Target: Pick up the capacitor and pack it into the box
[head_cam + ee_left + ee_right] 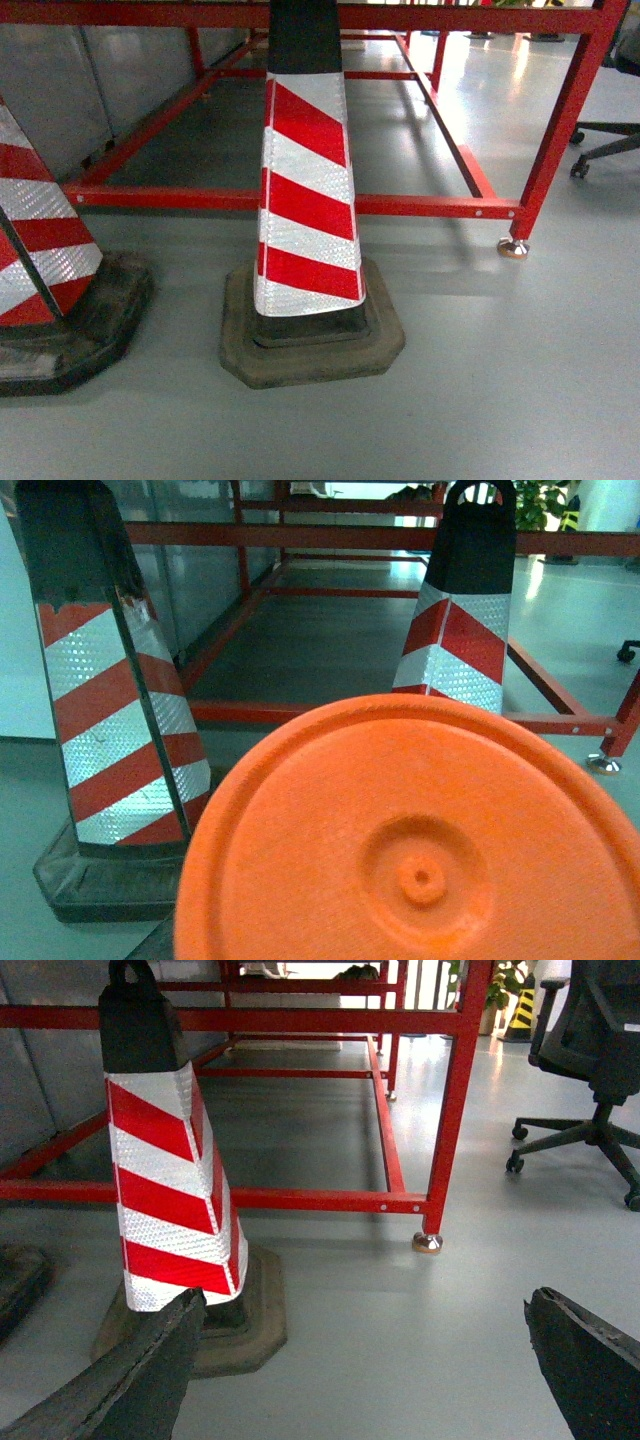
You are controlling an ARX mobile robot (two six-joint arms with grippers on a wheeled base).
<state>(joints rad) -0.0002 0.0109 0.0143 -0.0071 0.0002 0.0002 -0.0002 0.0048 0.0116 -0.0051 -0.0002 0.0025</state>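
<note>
A round orange face (420,850) with a dimpled centre fills the lower half of the left wrist view, very close to the camera. I take it for the capacitor's end. It covers the place where my left gripper's fingers would be, so none of them shows. In the right wrist view my right gripper (365,1300) is open, its dark fingers (150,1370) wide apart over bare grey floor with nothing between them. The box is out of view. Neither gripper appears in the head view.
A red-and-white striped cone (305,200) on a dark rubber base stands straight ahead, with a second cone (40,250) at the left. Behind them runs a red metal frame (300,200) with a footed leg (513,245). An office chair (590,1050) stands at the right.
</note>
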